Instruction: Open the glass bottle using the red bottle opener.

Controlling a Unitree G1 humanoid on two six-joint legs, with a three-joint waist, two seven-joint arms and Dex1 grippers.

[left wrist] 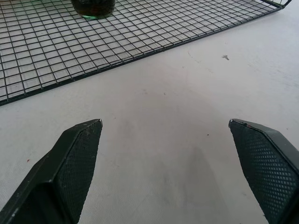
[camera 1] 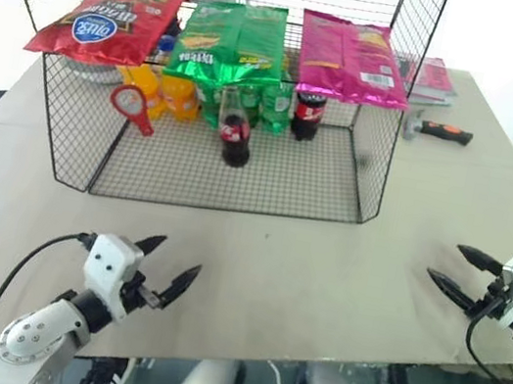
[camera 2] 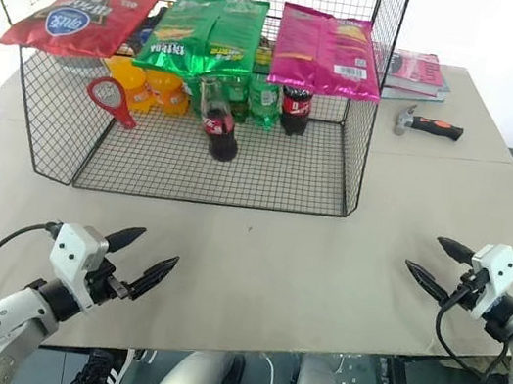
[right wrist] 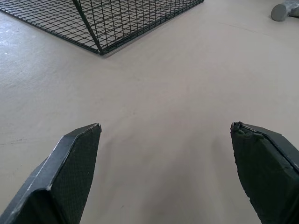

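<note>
Left eye view: flat red ring-headed bottle opener (camera 1: 132, 107) hangs at the front of the rack ahead, handle slanting down; spread, empty left gripper (camera 1: 166, 271) sits nearer than the spread, empty right gripper (camera 1: 460, 276).

Ahead of me a black wire rack (camera 1: 367, 187) stands on the beige table (camera 1: 323, 264). Red (camera 1: 108, 22), green (camera 1: 233, 44) and pink (camera 1: 351, 60) chip bags lie along its shelf, soda bottles (camera 1: 277, 106) stand beneath, and a hammer (camera 1: 436, 130) lies just beside books (camera 2: 415, 71).

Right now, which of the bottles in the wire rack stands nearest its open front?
The small clear-glass cola bottle with the red label; it stands alone, forward of the row of orange, green and dark soda bottles behind.
</note>
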